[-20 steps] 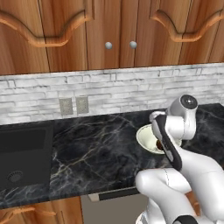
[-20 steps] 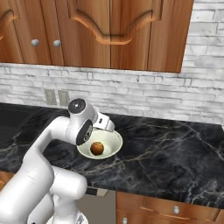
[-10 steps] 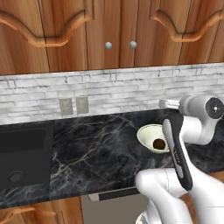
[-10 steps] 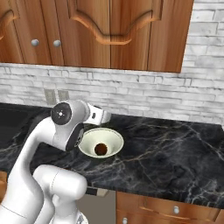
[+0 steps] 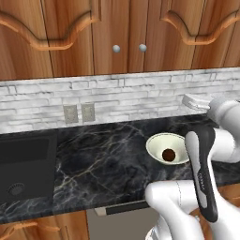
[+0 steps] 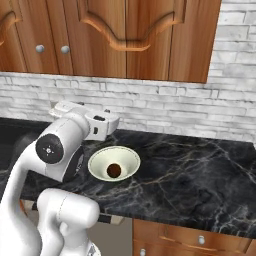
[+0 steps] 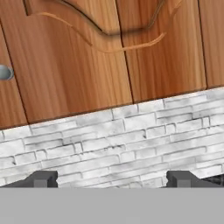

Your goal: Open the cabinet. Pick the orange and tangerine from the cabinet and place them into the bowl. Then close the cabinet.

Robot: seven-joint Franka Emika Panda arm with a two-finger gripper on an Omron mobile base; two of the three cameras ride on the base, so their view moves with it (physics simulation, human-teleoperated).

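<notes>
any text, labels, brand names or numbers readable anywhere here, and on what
None: no text can be read.
The cabinet doors are plain wood with silver knobs.
The bowl, wall outlets and gripper carry no marking that can be made out.

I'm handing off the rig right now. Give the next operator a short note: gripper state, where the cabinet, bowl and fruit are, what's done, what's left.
Gripper: open, empty, raised and facing the wall cabinet.
Cabinet: doors look shut in all views.
Bowl: on the black counter, one round dark fruit inside; orange or tangerine, cannot tell.
Done: one fruit in the bowl.
Left: no second fruit visible in the bowl, so likely reopen the cabinet, fetch it, place it in the bowl, close the cabinet.
</notes>
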